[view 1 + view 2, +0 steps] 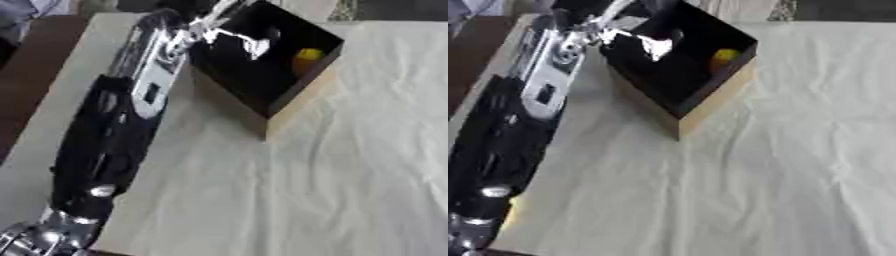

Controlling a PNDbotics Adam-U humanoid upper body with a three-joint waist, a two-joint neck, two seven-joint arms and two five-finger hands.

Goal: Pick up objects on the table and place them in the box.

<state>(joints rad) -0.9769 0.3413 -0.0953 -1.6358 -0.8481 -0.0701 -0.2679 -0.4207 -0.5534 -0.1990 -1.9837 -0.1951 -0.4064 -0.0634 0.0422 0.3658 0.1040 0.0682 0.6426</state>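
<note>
Box: open-topped, with a black inside and tan outer walls, standing upright near the far left part of the white-covered table, one corner turned toward the viewer. Yellow-orange object: small and rounded, lying inside the box against its right inner wall. Left hand: its fingers silver and shiny, within the box opening, left of the yellow object.

Left arm stretched forward, left hand blurred
</note>
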